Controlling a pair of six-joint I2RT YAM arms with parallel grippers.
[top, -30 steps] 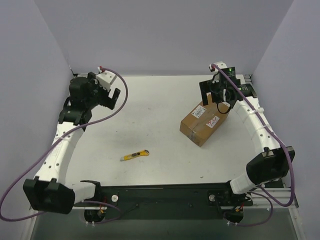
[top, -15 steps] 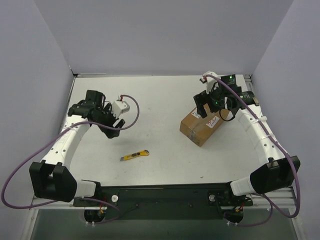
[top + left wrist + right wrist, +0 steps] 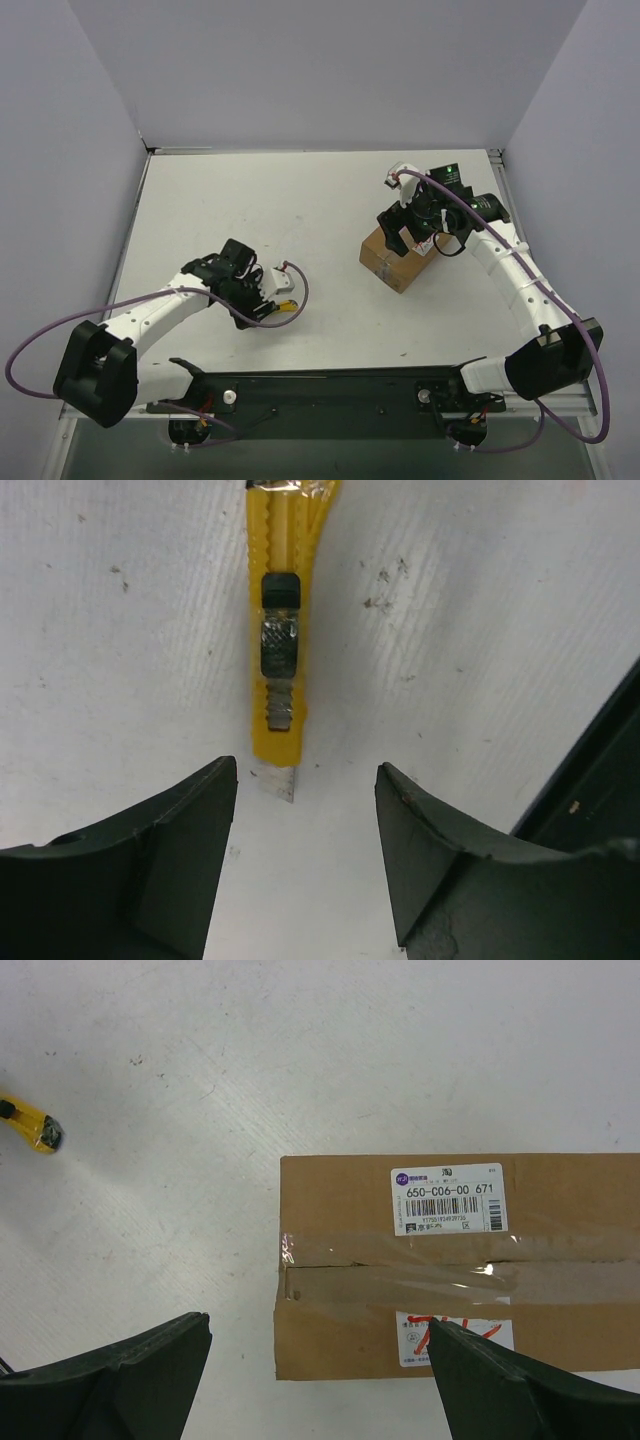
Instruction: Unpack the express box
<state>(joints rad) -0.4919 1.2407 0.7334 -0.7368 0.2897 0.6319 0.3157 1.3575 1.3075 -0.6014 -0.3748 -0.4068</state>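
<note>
Express box (image 3: pixel 450 1260) stays taped at 3 o'clock; your left tool (image 3: pixel 305 778) has dropped to the knife (image 3: pixel 280 630), jaws apart but narrowing, so cutting comes next; right tool (image 3: pixel 318 1325) gapes above it.

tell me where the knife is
In the top view the knife lies on the table's near left, just ahead of the left gripper, well left of the box.

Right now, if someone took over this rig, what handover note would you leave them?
Left gripper: open, low over the yellow utility knife, blade tip between its jaws, nothing gripped.
Right gripper: open above the express box, holding nothing.
Box on the table's right side, taped shut.
Done: nothing opened.
Left: grasp knife, cut the tape, open box, unpack.
</note>
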